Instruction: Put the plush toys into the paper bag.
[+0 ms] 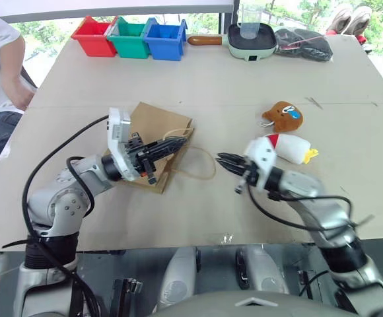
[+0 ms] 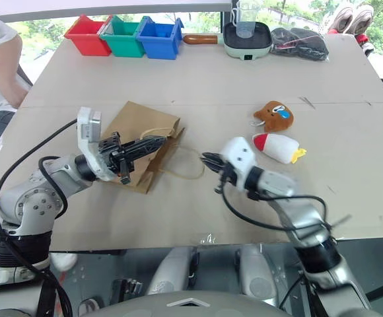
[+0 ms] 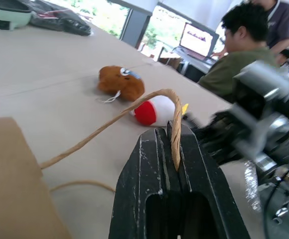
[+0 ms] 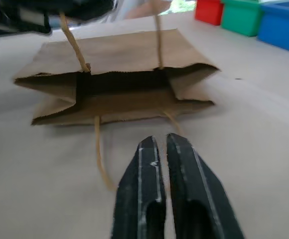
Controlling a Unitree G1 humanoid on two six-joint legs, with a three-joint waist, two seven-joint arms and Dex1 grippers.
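Left tool [image 1: 167, 148] is clamped on the paper bag's [image 1: 153, 125] upper handle [image 3: 134, 107]; right tool [image 1: 226, 160] is closed, empty, beside the lower handle. At three o'clock, both plush toys, brown one [image 1: 283, 116] and rocket [image 1: 293, 148], lie unpacked on the worktop [image 1: 211, 86].

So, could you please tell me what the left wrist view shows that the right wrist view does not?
Left wrist view: the left gripper shut on a handle of the paper bag, the brown toy and rocket toy beyond. Right wrist view: the bag's open mouth, the coloured bins, the right gripper shut. Both: the bag, the table.
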